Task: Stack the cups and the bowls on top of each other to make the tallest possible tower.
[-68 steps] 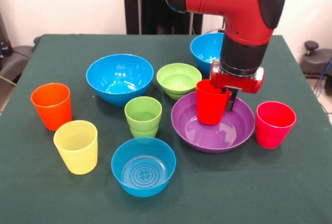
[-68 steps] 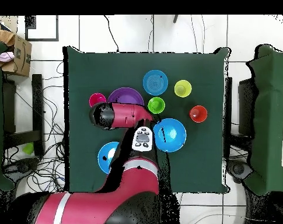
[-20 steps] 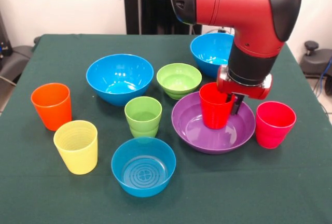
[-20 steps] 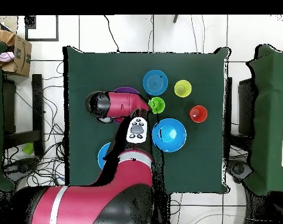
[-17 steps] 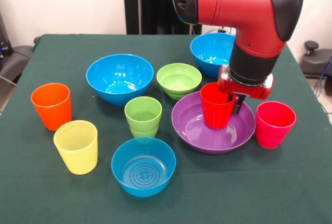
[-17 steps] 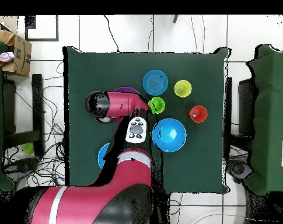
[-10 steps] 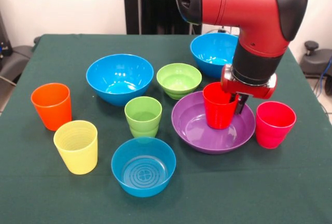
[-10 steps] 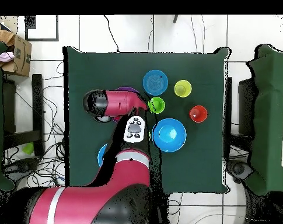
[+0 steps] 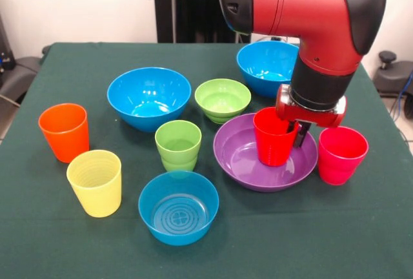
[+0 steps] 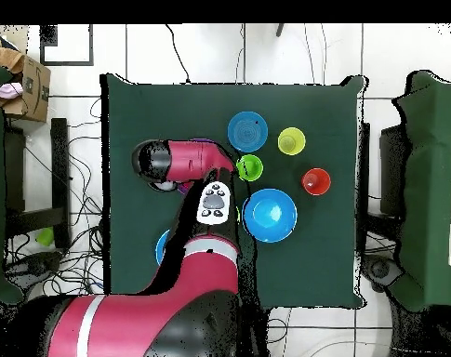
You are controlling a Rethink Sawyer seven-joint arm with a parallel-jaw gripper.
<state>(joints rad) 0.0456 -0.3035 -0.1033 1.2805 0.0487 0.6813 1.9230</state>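
Rightward since earlier, my end effector (image 9: 288,132) carries the red cup (image 9: 274,136), gripped, over the purple bowl (image 9: 240,161); next I set the cup down in it.

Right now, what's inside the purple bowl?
The red cup stands upright in the purple bowl, toward its right side, gripped at the rim by the gripper. The cup hides the bowl floor beneath it.

Glossy plastic bowls (image 9: 149,96), ribbed cups (image 9: 95,182); matt cloth table (image 9: 64,247).
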